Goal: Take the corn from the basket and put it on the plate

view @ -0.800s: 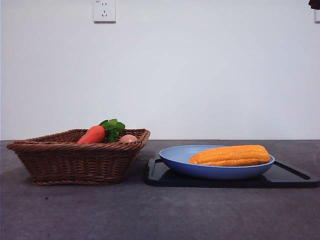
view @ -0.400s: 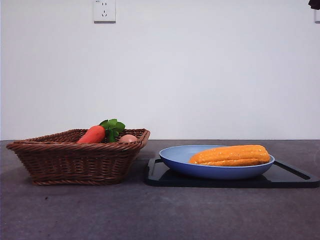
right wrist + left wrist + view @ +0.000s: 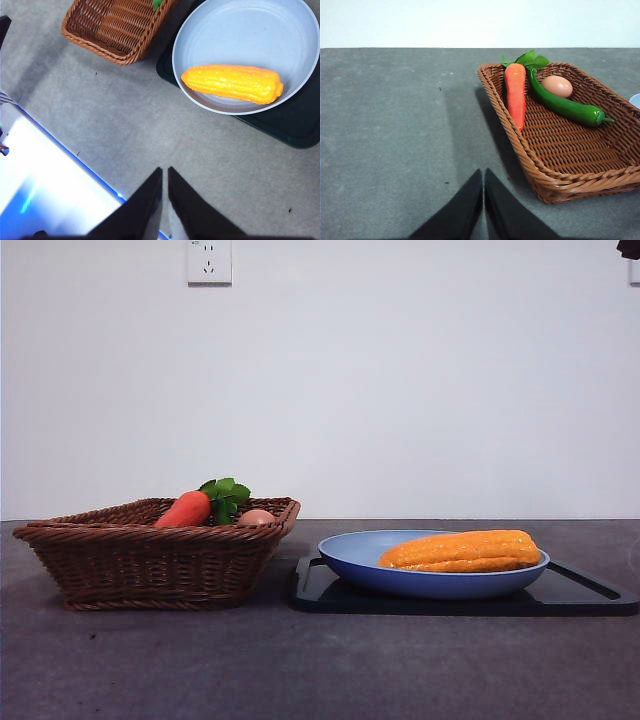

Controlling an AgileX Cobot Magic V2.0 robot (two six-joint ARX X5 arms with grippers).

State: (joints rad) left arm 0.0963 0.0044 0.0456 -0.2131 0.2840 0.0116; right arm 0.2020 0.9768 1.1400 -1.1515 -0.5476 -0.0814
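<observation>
nothing moved; corn (image 3: 232, 83) on plate (image 3: 240, 30), well apart from right jaws

No readable text

Nothing legible showed on the wall socket (image 3: 209, 261), the basket (image 3: 150, 560), the plate (image 3: 430, 580) or the tray (image 3: 570, 592).

Front view looks level across the table, near the basket (image 3: 155, 552). The left wrist view overlooks that basket closely; the right views it from high.
</observation>
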